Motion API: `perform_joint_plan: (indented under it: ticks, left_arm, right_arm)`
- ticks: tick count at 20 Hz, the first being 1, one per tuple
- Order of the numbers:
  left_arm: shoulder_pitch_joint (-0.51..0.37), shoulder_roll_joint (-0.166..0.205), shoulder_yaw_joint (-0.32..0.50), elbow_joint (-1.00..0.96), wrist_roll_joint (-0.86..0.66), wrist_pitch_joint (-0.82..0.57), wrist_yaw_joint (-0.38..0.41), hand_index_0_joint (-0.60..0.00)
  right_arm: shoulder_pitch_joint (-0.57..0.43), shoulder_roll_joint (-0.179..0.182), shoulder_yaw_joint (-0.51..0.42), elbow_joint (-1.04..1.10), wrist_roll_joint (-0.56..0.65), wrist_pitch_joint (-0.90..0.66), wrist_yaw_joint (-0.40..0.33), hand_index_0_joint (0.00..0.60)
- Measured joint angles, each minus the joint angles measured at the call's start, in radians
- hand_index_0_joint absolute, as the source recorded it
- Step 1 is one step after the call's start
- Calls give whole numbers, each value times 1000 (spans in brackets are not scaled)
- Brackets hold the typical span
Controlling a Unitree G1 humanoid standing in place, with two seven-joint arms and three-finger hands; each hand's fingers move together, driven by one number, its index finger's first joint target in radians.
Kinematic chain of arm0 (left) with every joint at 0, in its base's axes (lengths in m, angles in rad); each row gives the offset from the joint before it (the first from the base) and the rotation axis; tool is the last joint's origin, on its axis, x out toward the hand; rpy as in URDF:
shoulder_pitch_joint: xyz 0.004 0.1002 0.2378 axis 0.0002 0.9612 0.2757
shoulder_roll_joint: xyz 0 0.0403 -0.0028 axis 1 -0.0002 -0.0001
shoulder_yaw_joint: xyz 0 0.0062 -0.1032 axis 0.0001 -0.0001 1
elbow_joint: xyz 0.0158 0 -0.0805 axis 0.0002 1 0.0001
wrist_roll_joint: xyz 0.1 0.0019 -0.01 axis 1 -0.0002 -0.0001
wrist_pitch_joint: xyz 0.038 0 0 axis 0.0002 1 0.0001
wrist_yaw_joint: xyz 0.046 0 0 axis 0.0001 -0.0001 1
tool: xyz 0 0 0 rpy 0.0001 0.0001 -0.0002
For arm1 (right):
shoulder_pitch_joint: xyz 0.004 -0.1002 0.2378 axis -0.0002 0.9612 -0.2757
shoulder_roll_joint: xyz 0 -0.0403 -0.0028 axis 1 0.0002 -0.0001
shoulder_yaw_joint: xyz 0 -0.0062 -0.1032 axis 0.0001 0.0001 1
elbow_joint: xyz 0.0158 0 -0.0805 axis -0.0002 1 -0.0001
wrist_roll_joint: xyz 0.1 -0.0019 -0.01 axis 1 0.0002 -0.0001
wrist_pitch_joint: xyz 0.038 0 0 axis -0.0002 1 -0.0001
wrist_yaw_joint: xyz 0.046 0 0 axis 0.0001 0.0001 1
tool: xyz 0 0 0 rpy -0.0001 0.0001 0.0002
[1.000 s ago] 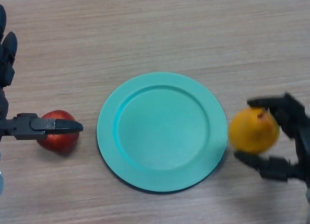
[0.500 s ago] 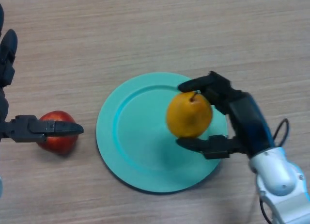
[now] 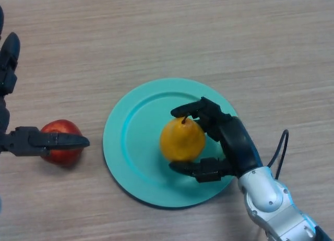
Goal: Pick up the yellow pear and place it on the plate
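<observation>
The yellow pear (image 3: 181, 140) is over the middle of the teal plate (image 3: 130, 121), stem up. My right hand (image 3: 229, 139) reaches in from the lower right and is shut on the pear, fingers curled over its top and thumb under its near side. Whether the pear touches the plate I cannot tell. My left hand (image 3: 42, 142) shows at the left edge, open, its fingers straight.
A red apple (image 3: 61, 142) lies on the wooden table (image 3: 209, 37) left of the plate, partly behind my left hand's finger.
My right hand has carried the pear leftward from beside the plate's right rim to over the plate's middle. The left hand and apple have stayed put.
</observation>
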State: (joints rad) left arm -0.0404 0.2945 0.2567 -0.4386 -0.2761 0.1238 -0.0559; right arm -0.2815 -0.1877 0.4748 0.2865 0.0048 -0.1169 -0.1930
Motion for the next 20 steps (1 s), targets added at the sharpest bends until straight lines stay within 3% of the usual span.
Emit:
perform_joint_plan:
  ticks: [4,5,6,7,8,9,10,15,20]
  left_arm:
    - [17,0,6,-15,1,0,0,0]
    - [19,-1,6,-17,3,0,0,0]
    - [20,-1,6,-18,4,0,0,0]
    - [21,-1,6,-20,4,0,0,0]
    - [22,-2,7,-20,4,0,0,0]
    - [24,-4,13,-23,4,0,0,0]
    - [27,-5,21,-28,4,0,0,0]
    - [39,-14,39,-46,2,0,0,0]
    - [39,-16,41,-47,0,0,0,0]
  right_arm:
    - [8,0,7,39,-43,-3,43,600]
    - [5,0,7,48,-50,-9,43,550]
    - [2,0,7,50,-57,-9,43,450]
    - [2,0,7,51,-57,-9,43,300]
    - [2,0,7,51,-58,-9,43,200]
    - [2,0,7,51,-58,-9,43,55]
    - [2,0,7,46,-58,-7,43,0]
    - [27,0,-51,-138,-35,28,47,0]
    - [85,0,-194,-454,2,194,140,0]
